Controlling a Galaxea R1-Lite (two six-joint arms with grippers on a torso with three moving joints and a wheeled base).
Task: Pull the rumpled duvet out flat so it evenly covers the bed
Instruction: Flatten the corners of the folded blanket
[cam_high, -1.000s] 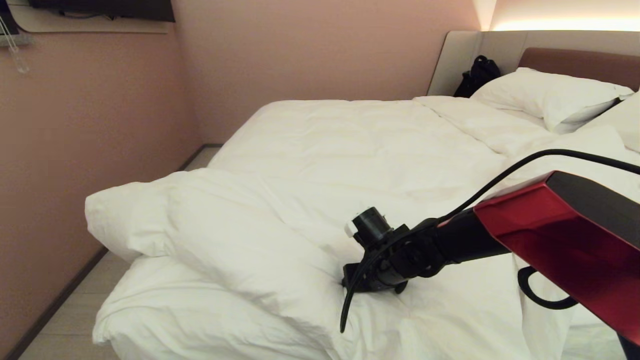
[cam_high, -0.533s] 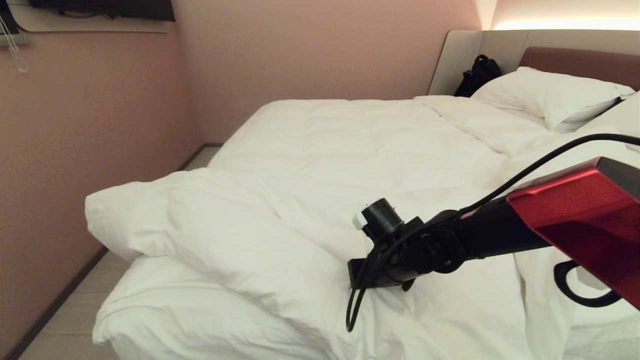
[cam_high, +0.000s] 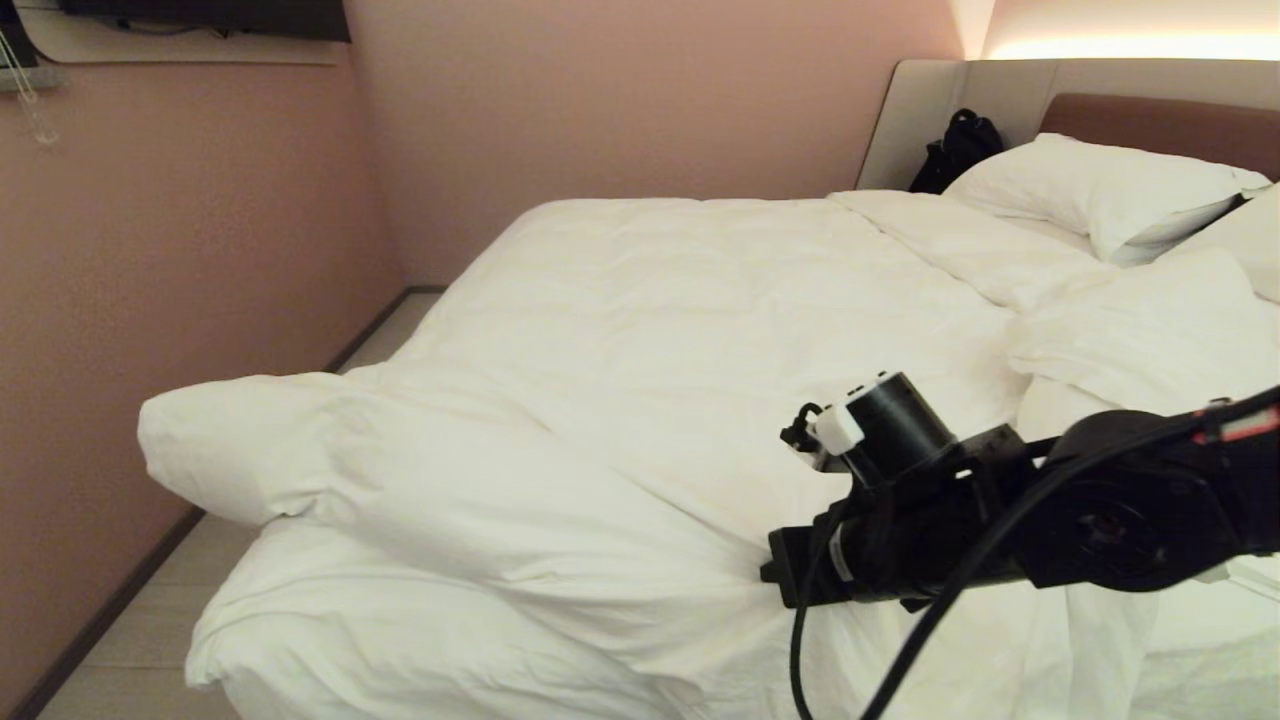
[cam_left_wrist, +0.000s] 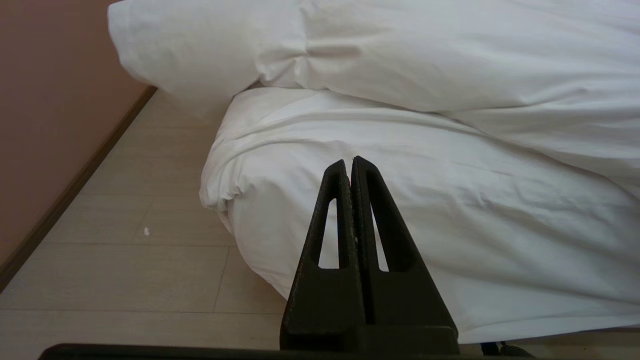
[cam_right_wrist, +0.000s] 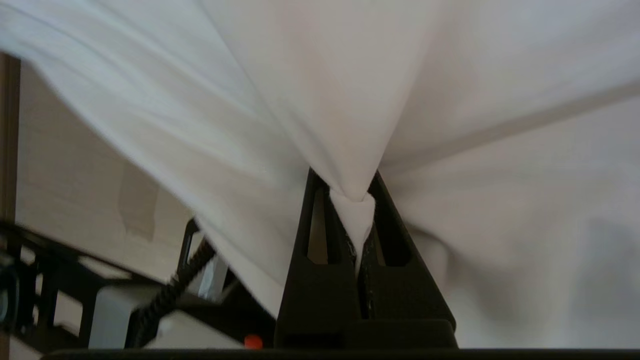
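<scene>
Right end effector (cam_right_wrist: 352, 200) drawn back, clamped on duvet (cam_high: 620, 330), fold dragged nearer

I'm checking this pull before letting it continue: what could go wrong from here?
The right end effector pinches only a small tuft of the duvet, so it may slip out. Pulling from that single point could also drag the folded corner unevenly, leaving it bunched over the bed.

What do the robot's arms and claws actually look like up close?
The right arm is matt black and chunky, with round joints, a small black cylinder capped in white on its wrist, and loose black cables looping beneath. The left gripper and the right gripper each have two black wedge-shaped fingers with long slots cut through.
</scene>
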